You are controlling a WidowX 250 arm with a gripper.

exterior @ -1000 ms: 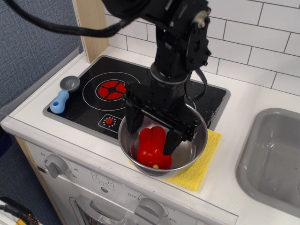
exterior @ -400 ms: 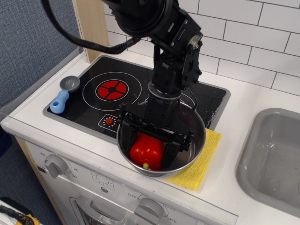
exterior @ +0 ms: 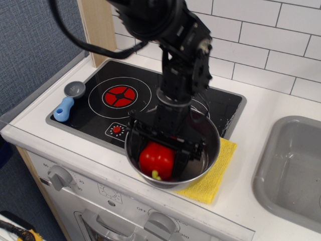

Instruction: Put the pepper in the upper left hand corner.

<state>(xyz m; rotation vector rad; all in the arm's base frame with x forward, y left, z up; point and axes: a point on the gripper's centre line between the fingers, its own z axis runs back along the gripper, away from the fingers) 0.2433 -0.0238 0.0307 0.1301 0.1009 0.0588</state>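
I am reaching down into the steel bowl (exterior: 213, 145), which is sitting on a yellow cloth (exterior: 220, 175) at the near right edge of the black cooktop (exterior: 100, 83); my gripper (exterior: 159, 155) is straddling the pepper (exterior: 156, 158), one finger (exterior: 134, 145) at its left and the other at its right, but I cannot tell whether they are pressing on it or just beside it; the pepper is lying in the bowl, its yellow-green stem pointing toward the near rim; the upper left hand corner (exterior: 108, 63) is far off to the left, by the wooden post (exterior: 98, 30); a blue-handled scoop (exterior: 67, 100) is resting on the cooktop's left edge.
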